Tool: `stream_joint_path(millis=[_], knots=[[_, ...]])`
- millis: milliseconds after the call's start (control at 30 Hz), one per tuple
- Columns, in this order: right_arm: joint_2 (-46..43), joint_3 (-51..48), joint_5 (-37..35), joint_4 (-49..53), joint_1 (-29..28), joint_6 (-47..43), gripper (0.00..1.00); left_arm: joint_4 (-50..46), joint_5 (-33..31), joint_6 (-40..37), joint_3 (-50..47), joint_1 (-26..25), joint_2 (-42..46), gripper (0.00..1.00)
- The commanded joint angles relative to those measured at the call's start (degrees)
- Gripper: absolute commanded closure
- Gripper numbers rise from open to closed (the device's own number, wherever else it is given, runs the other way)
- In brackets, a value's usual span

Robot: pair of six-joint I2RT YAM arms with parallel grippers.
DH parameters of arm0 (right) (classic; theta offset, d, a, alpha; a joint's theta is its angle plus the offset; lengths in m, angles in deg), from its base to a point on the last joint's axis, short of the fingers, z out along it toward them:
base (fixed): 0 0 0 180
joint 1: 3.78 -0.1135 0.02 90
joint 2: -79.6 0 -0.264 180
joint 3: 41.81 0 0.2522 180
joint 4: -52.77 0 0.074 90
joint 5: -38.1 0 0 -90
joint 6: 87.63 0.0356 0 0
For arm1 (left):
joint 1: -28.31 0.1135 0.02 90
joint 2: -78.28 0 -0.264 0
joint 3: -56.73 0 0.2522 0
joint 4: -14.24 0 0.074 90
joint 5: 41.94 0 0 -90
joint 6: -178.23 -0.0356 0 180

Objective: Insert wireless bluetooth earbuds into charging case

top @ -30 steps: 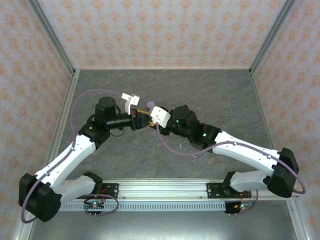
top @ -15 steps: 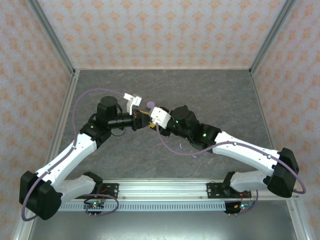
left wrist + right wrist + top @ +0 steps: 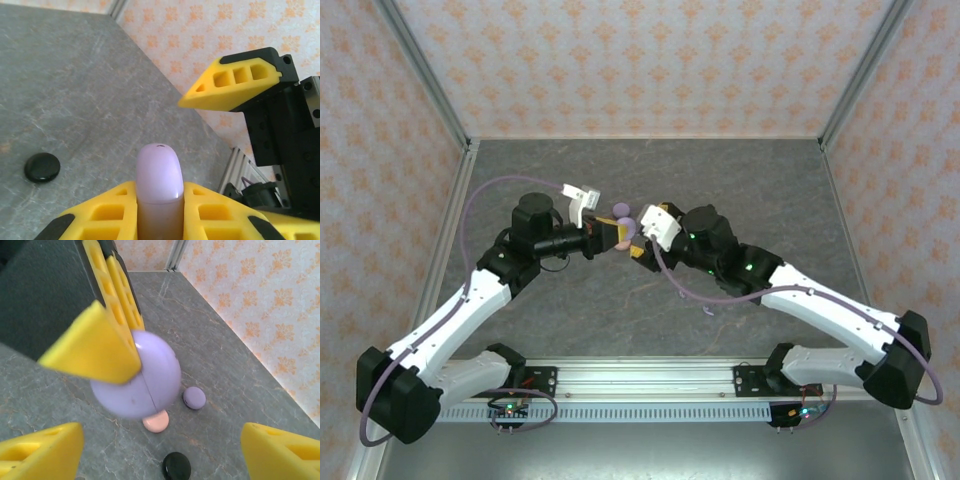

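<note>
My left gripper (image 3: 616, 236) (image 3: 160, 197) is shut on a round lavender charging case (image 3: 160, 172) (image 3: 137, 375) (image 3: 625, 228), holding it edge-on above the table with its lid closed. The left gripper's yellow fingers (image 3: 107, 327) clamp the case from both sides. My right gripper (image 3: 640, 236) (image 3: 162, 442) stands wide open facing the case, a short way in front of it, holding nothing. One of its fingers (image 3: 235, 82) hangs to the upper right of the case. The earbuds lie on the table.
On the grey table below lie three small round discs: a lavender one (image 3: 194, 397) (image 3: 618, 210), a pale pink one (image 3: 156, 421) and a black one (image 3: 176, 466) (image 3: 42, 167). Patterned walls and metal posts enclose the table.
The right gripper has drawn back to the right and turned at the wrist, so the lavender case now shows between the two grippers. The left arm has barely moved.
</note>
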Motion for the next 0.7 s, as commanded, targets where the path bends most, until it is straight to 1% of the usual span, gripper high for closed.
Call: stream_joint_path(millis=[0, 100, 233, 333, 400, 467, 600, 667], knots=[[-3.86, -1.87, 6.5, 1.36, 3.27, 6.13, 0.17, 5.69, -4.28, -1.46, -2.27, -0.58, 2.59, 0.98], [-6.71, -4.45, 12.59, -2.25, 7.46, 12.22, 0.17, 11.77, -5.98, -1.77, -5.28, -1.65, 4.92, 0.98], [-8.34, -7.24, 21.77, -11.27, 12.45, 22.72, 0.16, 17.71, -9.2, -3.88, -8.32, -4.17, 8.04, 0.98], [-7.33, -7.28, 26.81, -16.01, 13.3, 28.01, 0.16, 20.82, -9.89, -4.73, -9.61, -5.36, 9.33, 0.98], [-6.15, -6.68, 31.49, -17.64, 13.22, 28.84, 0.17, 21.68, -9.64, -5.6, -9.93, -6.06, 9.96, 0.98], [-4.96, -5.77, 36.06, -17.55, 13.29, 28.17, 0.21, 21.95, -9.2, -6.65, -10.06, -6.55, 10.49, 0.98], [-3.5, -3.95, 45.29, -15.0, 13.77, 23.8, 0.26, 22.48, -6.88, -8.41, -10.29, -7.06, 11.84, 0.98], [-2.57, -2.29, 49.08, -12.34, 14.33, 21.57, 0.3, 22.33, -5.86, -9.29, -10.33, -7.21, 12.63, 0.98]])
